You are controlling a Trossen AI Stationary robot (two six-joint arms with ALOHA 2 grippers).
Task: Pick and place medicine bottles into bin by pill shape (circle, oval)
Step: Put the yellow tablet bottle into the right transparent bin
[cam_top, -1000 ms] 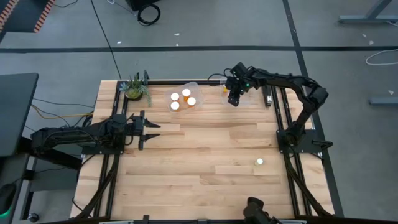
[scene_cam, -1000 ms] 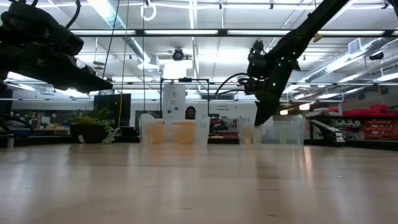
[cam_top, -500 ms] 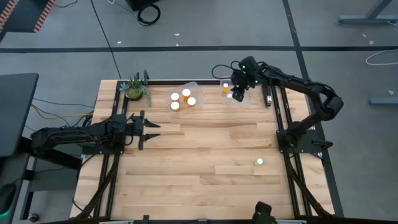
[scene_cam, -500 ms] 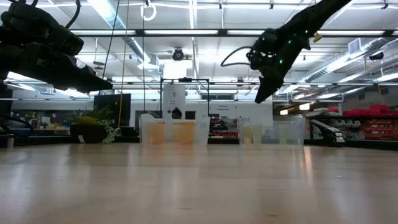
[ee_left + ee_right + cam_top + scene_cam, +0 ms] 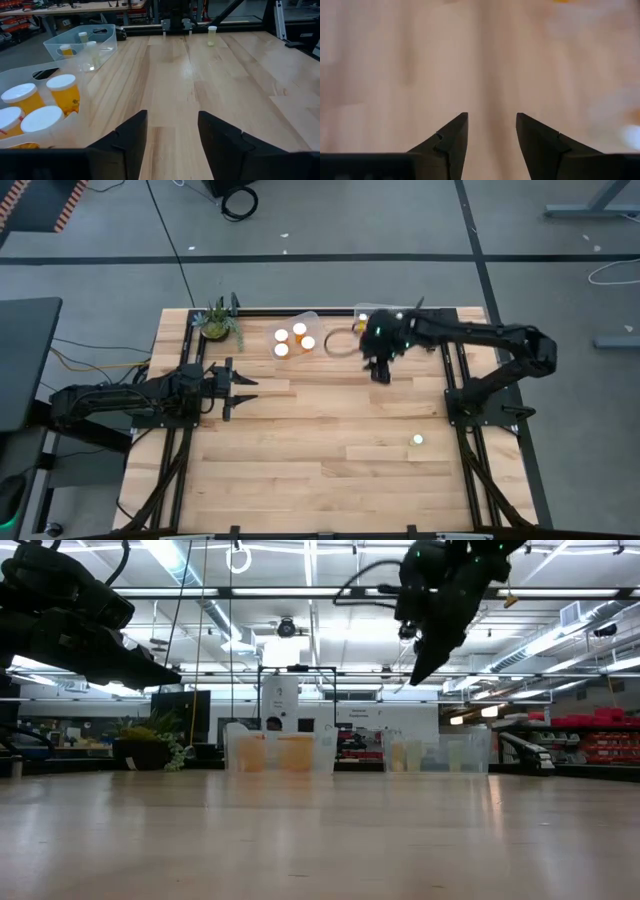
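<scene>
Several orange medicine bottles with white caps (image 5: pixel 293 340) stand in a clear tub (image 5: pixel 312 318) at the table's far middle; they also show in the left wrist view (image 5: pixel 62 92). A second clear tub (image 5: pixel 82 42) to its right holds a few more bottles. One small bottle (image 5: pixel 417 440) stands alone on the wood at the near right and shows in the left wrist view too (image 5: pixel 212 32). My right gripper (image 5: pixel 380 372) is open and empty, high above the table (image 5: pixel 415 675), just near of the right tub. My left gripper (image 5: pixel 242 390) is open and empty at the table's left (image 5: pixel 172 130).
A small potted plant (image 5: pixel 217 323) stands at the far left corner. Black frame rails (image 5: pixel 455 370) run along the table's right and left sides. Bare wood (image 5: pixel 320 430) fills the middle and near part of the table.
My right gripper has risen from just over the right tub and swung toward the table's near edge, out over the bare wood. It now stands much higher in the low view. The bottles and tubs have stayed put.
</scene>
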